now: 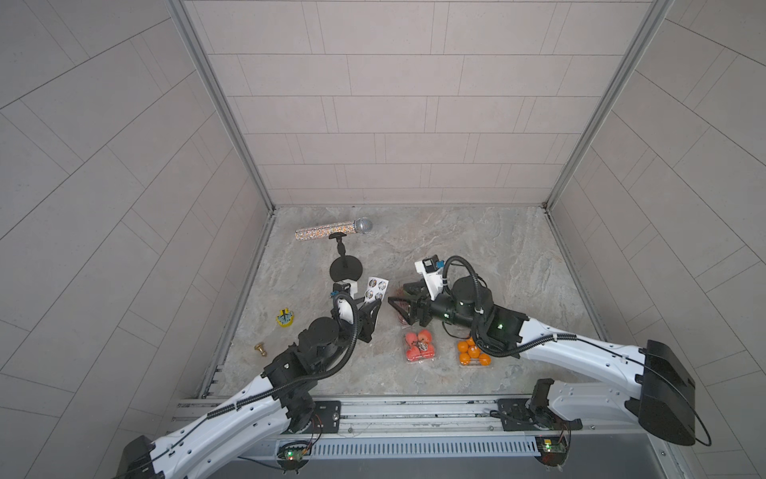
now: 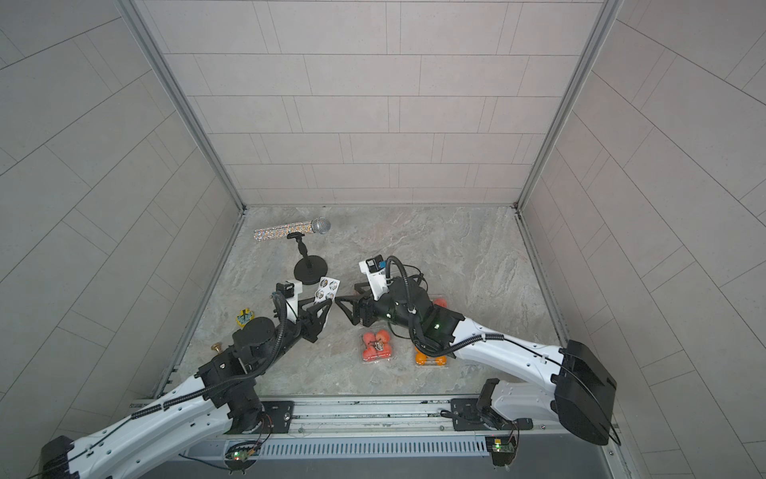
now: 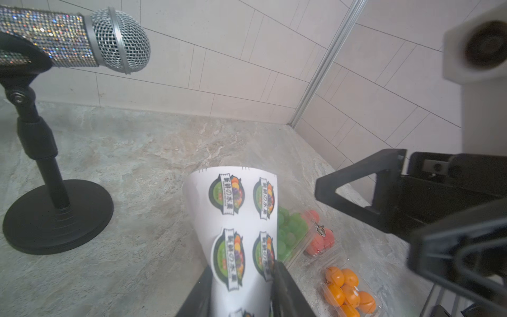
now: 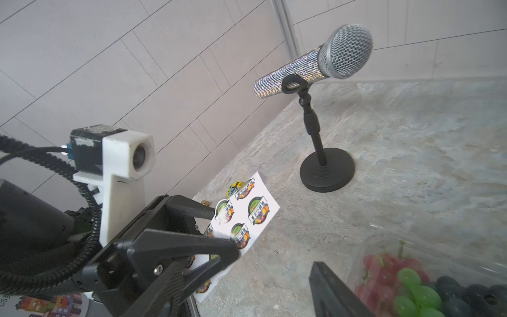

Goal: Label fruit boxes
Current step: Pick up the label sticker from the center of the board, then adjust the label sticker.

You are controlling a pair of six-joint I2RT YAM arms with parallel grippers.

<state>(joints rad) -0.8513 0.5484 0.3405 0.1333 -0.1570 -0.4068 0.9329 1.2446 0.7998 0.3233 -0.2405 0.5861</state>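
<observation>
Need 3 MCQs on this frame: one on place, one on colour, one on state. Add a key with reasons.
1. Where is the glittery silver microphone on its black round-base stand?
A) at the left rear of the grey stone-look table, beyond the left claw
B) between the fruit boxes
C) on the front rail

2. What colour is the fruit in the small clear plastic box beside the clear box of red fruit, on the right arm's side?
A) green
B) orange
C) purple

3. The left claw is:
A) open and empty
B) shut on the microphone
C) shut on the white paper sheet of round stickers

Key:
1. A: both top views show it near the back wall, past the claw.
2. B: round orange fruit fills that box.
3. C: both wrist views show the sheet pinched between its fingers.
</observation>
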